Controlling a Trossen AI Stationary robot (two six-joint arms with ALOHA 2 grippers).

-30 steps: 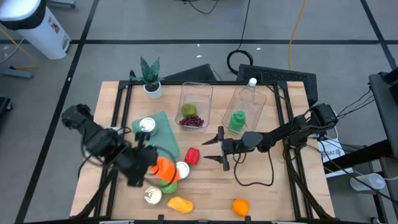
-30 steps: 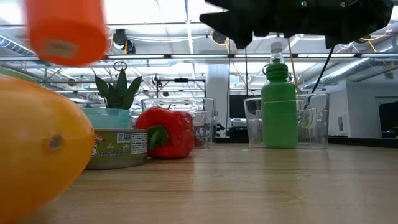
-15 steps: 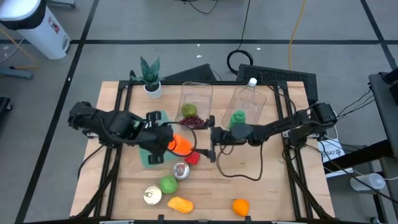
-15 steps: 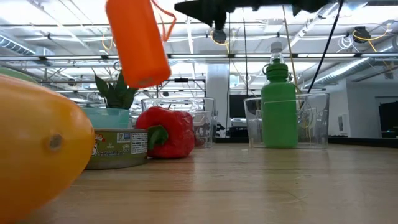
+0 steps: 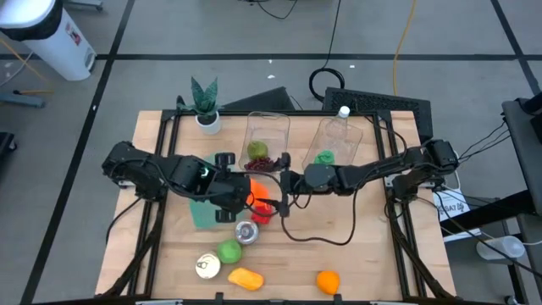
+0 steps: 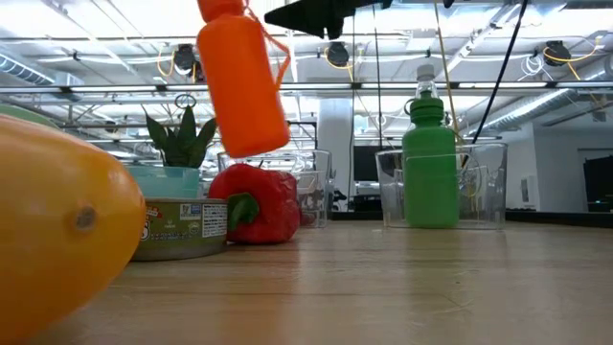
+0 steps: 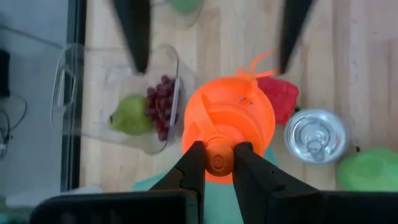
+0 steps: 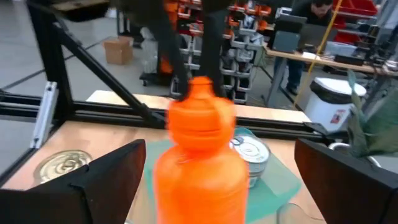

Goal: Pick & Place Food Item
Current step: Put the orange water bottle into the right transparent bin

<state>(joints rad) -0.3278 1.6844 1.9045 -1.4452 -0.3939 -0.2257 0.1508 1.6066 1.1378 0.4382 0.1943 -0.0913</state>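
Orange bottle (image 5: pixel 257 193): held aloft above red pepper (image 5: pixel 262 212), left claw (image 7: pixel 218 163) clamped on its cap; right claw (image 5: pixel 280 186) spread wide beside it.

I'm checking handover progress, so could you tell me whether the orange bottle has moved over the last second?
Yes. In the high view the orange bottle moved from near the front cans toward the grape bin.

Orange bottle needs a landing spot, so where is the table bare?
Bare wood lies right of the red pepper, running toward the orange and the right edge. Around the can, lime and mango it is crowded.
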